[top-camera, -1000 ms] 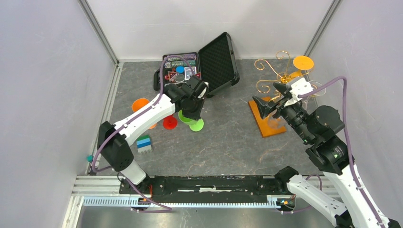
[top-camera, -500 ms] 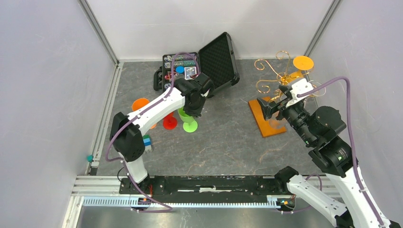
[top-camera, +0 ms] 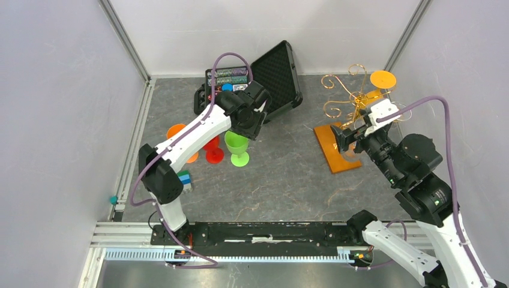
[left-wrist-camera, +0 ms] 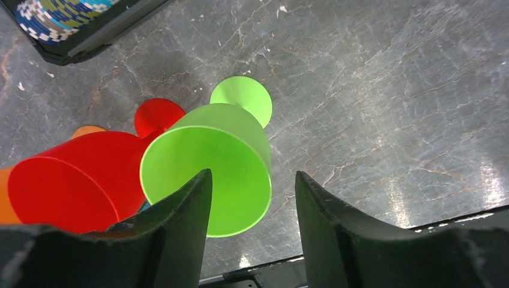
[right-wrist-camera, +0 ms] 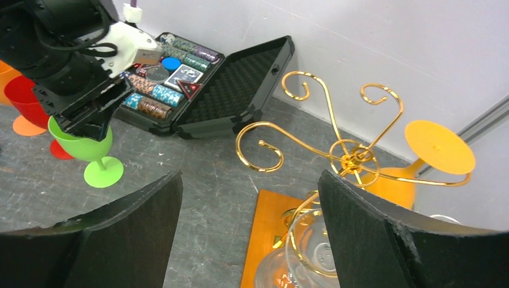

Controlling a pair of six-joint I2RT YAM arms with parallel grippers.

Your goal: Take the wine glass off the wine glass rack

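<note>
The wine glass rack (top-camera: 347, 91) is gold scrolled wire on an orange-brown base (top-camera: 332, 151), at the right. An orange wine glass (right-wrist-camera: 390, 183) hangs upside down from it, and a clear wine glass (right-wrist-camera: 300, 255) hangs low over the base. My right gripper (right-wrist-camera: 250, 180) is open just in front of the rack, the clear glass near its right finger (right-wrist-camera: 384, 240); from above, the right gripper (top-camera: 348, 129) hovers over the base. My left gripper (left-wrist-camera: 252, 175) is open above a green wine glass (left-wrist-camera: 207, 162) standing upright on the table, seen from above as left gripper (top-camera: 249, 131) and green glass (top-camera: 238, 147).
Beside the green glass stand a red glass (top-camera: 214, 153) and an orange glass (top-camera: 178, 132). An open black case (top-camera: 273, 78) with poker chips lies at the back. A blue-green block (top-camera: 182, 180) sits near the left arm. Another clear glass (top-camera: 401, 111) hangs on the rack's right.
My left gripper set the tilted green glass upright on the table, opened and let go of it. My right gripper edged slightly closer to the rack, still open.
</note>
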